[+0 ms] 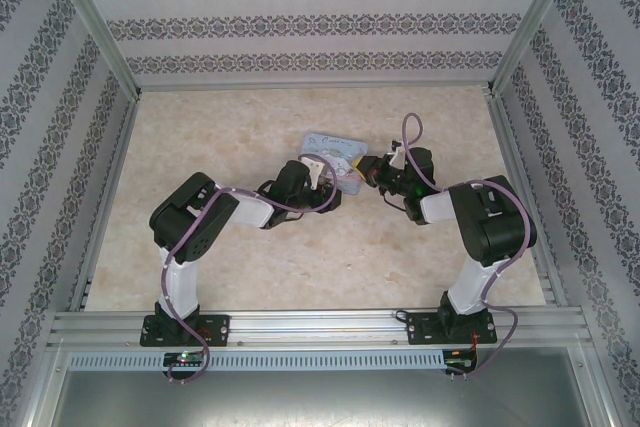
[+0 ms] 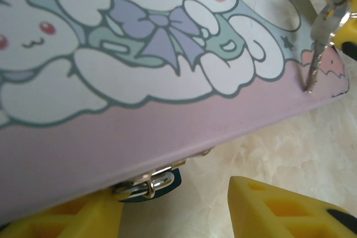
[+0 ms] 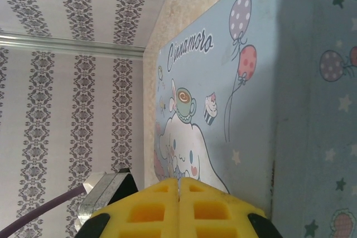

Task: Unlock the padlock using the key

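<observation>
The teal padlock (image 2: 167, 184) hangs by its silver shackle from the hasp under the pink front edge of the cartoon tin (image 2: 167, 71). It lies between the yellow fingers of my left gripper (image 2: 173, 204), close to the left finger (image 2: 67, 221), and the jaws stand open. A small silvery key (image 2: 318, 48) hangs blade down at the tin's right corner, its head against the yellow fingers (image 2: 341, 23) of my right gripper (image 3: 179, 185). That gripper's fingers are pressed together, and the key is hidden in the right wrist view. From above, both grippers (image 1: 322, 183) (image 1: 374, 173) meet at the tin (image 1: 335, 147).
The pale-blue tin (image 3: 245, 98) lies on the marbled table (image 1: 240, 117) at mid-depth. Patterned walls (image 1: 60, 97) with metal posts enclose the table on three sides. Open tabletop lies to the left, right and behind the tin.
</observation>
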### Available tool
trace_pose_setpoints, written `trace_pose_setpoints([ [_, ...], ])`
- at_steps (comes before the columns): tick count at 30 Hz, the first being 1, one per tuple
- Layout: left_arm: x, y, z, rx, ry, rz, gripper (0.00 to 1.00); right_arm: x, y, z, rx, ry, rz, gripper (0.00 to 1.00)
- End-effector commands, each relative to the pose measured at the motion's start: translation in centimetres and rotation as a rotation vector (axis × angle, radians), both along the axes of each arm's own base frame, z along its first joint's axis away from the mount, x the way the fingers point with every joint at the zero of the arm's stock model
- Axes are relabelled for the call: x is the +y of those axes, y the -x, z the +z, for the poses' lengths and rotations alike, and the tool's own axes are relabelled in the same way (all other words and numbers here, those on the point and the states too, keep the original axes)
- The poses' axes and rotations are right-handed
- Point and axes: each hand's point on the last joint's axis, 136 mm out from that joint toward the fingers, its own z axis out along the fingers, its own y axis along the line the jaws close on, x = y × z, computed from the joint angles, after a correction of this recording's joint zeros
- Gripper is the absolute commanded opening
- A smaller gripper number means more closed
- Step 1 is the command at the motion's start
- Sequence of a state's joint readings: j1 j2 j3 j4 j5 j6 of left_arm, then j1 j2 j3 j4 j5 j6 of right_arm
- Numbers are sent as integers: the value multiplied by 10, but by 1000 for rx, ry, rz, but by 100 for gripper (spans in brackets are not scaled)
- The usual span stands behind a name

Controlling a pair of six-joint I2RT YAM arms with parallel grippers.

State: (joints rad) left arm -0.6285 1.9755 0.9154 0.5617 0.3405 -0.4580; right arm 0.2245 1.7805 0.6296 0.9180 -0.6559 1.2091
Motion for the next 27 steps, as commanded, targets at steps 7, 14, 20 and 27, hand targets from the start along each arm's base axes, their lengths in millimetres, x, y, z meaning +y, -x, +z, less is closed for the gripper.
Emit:
trace_pose_setpoints([
  [7, -21, -1, -2, 59, 136, 23, 55, 0, -4, 3, -26, -14, 9, 0],
  [14, -27, 2, 25, 69, 330, 48, 48, 0, -2, 2, -24, -14, 11, 0],
  [20, -27, 1, 45, 80, 459, 84, 48, -3, -2, 2, -24, -13, 5, 0],
  [27, -28, -4, 42, 99, 456, 106, 50, -4, -2, -1, -17, -12, 3, 0],
])
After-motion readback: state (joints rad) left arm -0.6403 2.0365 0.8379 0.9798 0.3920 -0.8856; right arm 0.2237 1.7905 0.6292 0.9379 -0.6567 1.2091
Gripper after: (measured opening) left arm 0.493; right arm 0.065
